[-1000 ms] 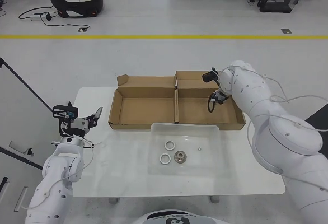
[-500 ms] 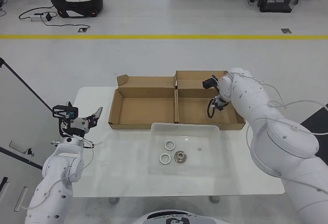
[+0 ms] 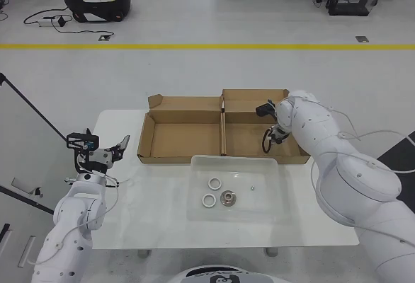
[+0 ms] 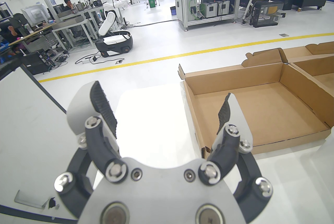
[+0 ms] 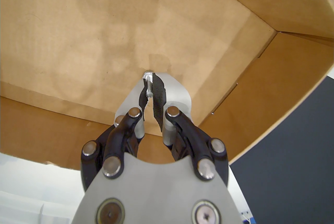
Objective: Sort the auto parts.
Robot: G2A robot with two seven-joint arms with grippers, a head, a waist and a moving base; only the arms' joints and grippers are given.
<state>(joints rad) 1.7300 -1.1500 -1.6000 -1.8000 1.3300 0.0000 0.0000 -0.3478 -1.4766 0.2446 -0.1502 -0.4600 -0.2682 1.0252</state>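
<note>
1. White table on a pale workshop floor carries two open cardboard boxes side by side along its far edge, the left box and the right box. A clear tray sits just in front of them.
2. Inside the tray lie two white rings, a round metal part just beside the nearer ring, and a tiny piece a little apart.
3. The right gripper is down inside the right box, close above its floor. Its jaws are nearly closed and pinch a small threaded bolt by the shank, head pointing at the cardboard.
4. The left gripper hovers off the table's left end. It is spread wide, holds nothing and points toward the far side of the room.
5. The step in hand looks like setting the bolt down in the right box.
6. The next move calls for parting the jaws slightly while low, so the bolt drops without rolling. The gripper should then rise straight up clear of the box walls before heading to the tray.
</note>
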